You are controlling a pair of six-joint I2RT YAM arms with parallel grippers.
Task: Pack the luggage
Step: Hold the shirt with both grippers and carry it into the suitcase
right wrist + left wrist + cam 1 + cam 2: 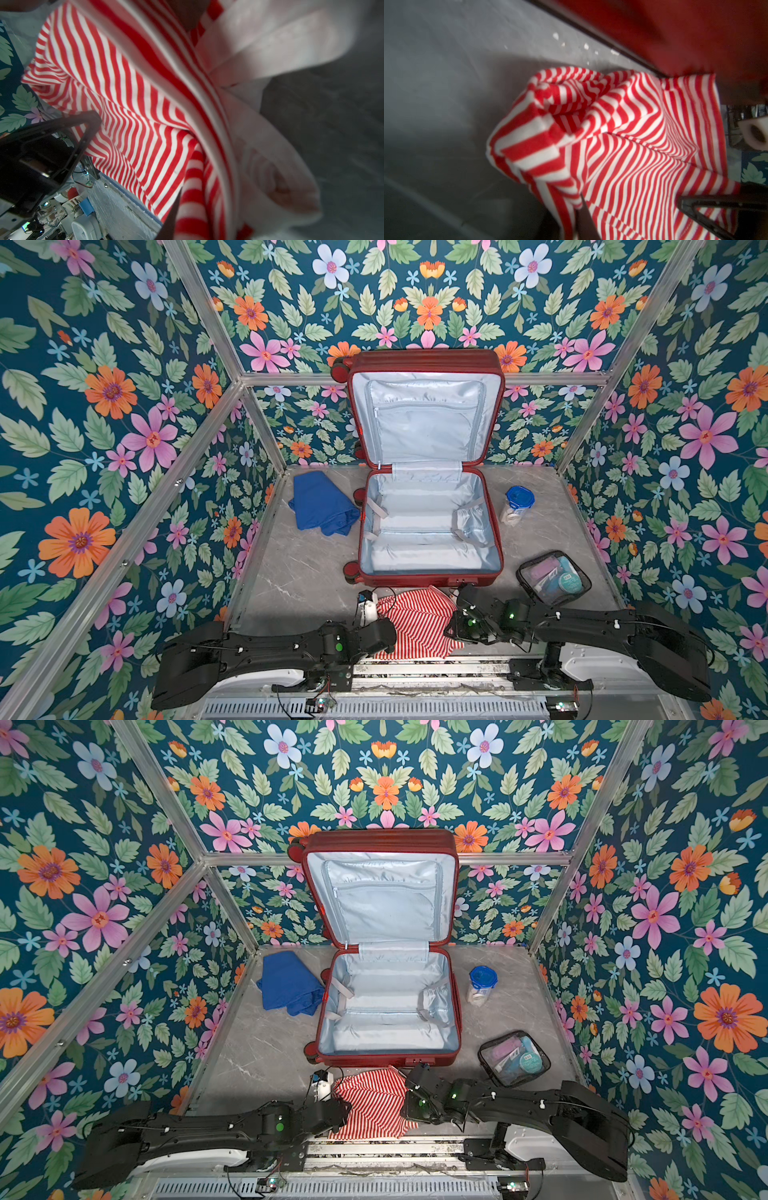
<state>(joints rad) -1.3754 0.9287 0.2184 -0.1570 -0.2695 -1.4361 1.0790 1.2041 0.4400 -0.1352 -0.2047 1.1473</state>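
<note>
I am pinching the striped cloth [623,135] with left pincer [581,202], fully closed, and right pincer [175,204], nearly closed; luggage [415,577] is lying open beyond them.

Left arm [257,649], right arm [582,624]: black moulded shells, green status lights [338,646], white clips, thin black cables.

Both top views look steeply down from high above the arm bases, which lie along the lower edge, onto the whole grey table [299,572]. The open luggage [419,549] sits at centre, with floral walls [104,406] around. The pair share almost the same scene, shifted slightly sideways. Each wrist camera sits very near the red-and-white striped cloth [633,155], which fills most of its frame, and they face it from opposite sides.
</note>
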